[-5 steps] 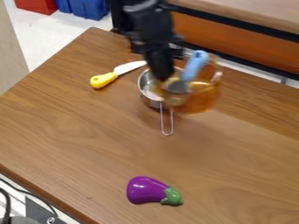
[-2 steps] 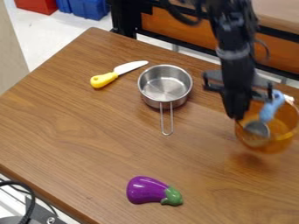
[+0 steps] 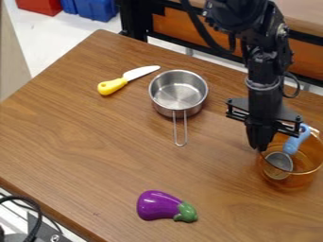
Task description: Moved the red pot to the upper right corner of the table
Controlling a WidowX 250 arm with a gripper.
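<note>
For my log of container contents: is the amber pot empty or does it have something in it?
Not empty: a blue-handled strainer sits in the amber pot, visible through its see-through wall.

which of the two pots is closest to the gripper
The see-through orange pot, right at the gripper, with a blue-handled utensil in it; the steel pot stands farther off, near the knife.

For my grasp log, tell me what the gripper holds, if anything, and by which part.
The gripper holds the amber bowl by its rim, on the side nearest the steel pot.
</note>
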